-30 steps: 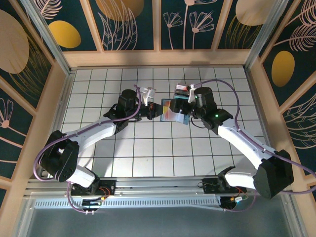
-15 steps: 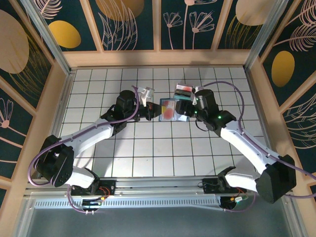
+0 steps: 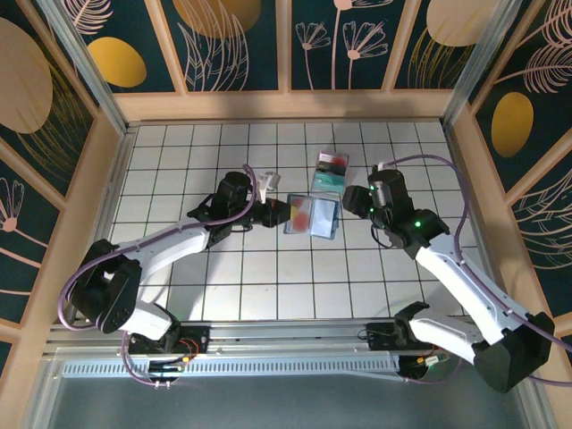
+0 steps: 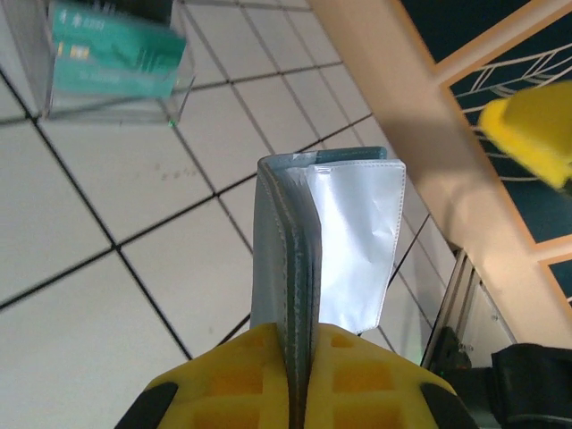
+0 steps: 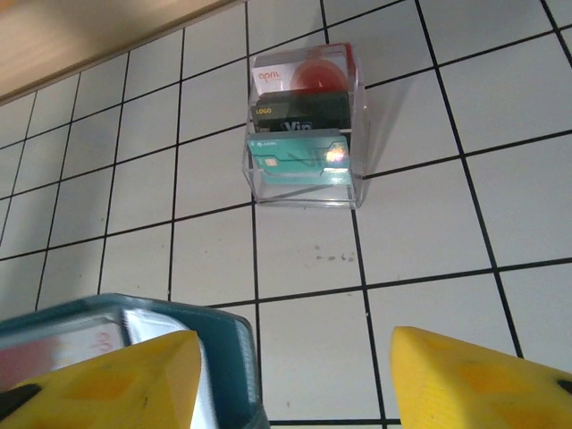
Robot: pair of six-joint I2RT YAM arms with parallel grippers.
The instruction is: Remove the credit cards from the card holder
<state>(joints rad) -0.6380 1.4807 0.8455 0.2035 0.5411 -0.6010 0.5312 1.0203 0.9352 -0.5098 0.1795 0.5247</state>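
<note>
The slate-blue card holder (image 3: 313, 217) hangs open above the tiles, with a reddish-orange credit card (image 3: 302, 213) showing in its left panel. My left gripper (image 3: 283, 214) is shut on the holder's left edge. In the left wrist view the folded panel (image 4: 288, 259) stands pinched between the yellow fingers of the left gripper (image 4: 302, 344). My right gripper (image 3: 350, 202) sits just right of the holder, open and holding nothing. In the right wrist view the right gripper (image 5: 295, 357) has nothing gripped between its fingers. The holder's corner (image 5: 219, 357) lies beside its left finger.
A clear tray (image 3: 331, 170) stands on the tiles just behind the holder. It holds three cards: white-red, black and teal (image 5: 302, 156). The tray (image 4: 116, 67) is also in the left wrist view. Wooden walls (image 3: 286, 105) close in the tiled floor.
My right arm has drawn back to the right, away from the card holder and tray, with its jaws a little narrower. My left gripper has kept its hold on the holder.
</note>
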